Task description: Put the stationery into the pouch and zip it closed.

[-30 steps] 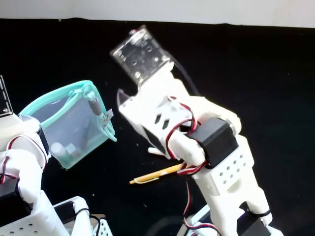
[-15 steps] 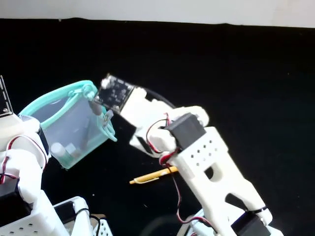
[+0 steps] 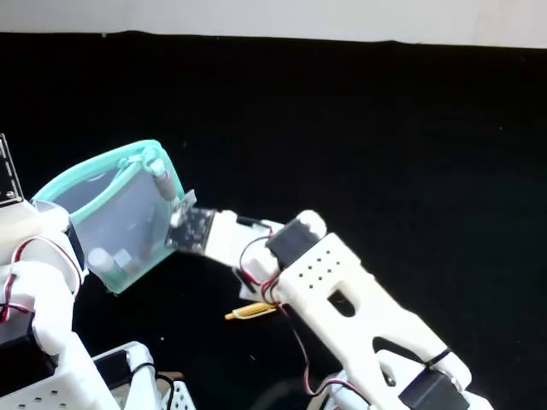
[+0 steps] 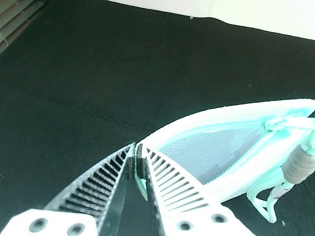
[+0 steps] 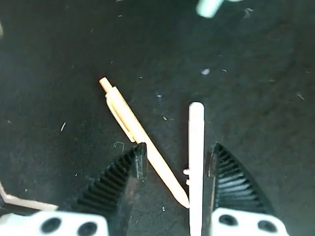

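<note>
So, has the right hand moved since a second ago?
Yes. The right hand has swung down and leftward in the high view, toward the pouch, and now sits low over the yellow pen.

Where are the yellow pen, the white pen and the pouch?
yellow pen (image 5: 125,118), right wrist view, on its barrel by the clip.
white pen (image 5: 196,142), right wrist view, on the middle of its barrel.
pouch (image 3: 115,201), high view, on its clear side wall.

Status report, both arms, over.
Left gripper shut on pouch rim, pouch open. Right gripper open over yellow pen and white pen on table. Both pens between its jaws, nearly touching.
</note>
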### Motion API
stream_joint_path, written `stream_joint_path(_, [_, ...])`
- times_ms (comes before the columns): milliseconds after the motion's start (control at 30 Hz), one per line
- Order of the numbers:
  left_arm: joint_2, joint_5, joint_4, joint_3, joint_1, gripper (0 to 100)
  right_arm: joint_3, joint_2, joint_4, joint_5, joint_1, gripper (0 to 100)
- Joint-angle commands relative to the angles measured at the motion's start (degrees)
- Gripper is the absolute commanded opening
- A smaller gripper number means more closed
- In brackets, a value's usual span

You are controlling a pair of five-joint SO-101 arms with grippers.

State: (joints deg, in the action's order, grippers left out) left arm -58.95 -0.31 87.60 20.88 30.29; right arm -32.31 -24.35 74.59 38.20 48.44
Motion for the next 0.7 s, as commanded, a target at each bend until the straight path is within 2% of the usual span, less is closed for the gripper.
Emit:
stream_joint_path(0, [0.4, -0.4, -0.3, 0.7, 0.3, 1, -3.1, -1.6, -2.3, 2.9, 2.4, 20.2])
stream_joint_path(333, [0.4, -0.4, -0.3, 0.9, 0.5, 1, -15.4, -1.6, -10.2, 11.8, 7.2, 20.2])
stream_joint_path(667, [0.4, -0.4, -0.3, 0.9, 0.6, 1, -20.9, -0.8, -21.8, 12.5, 8.6, 20.2])
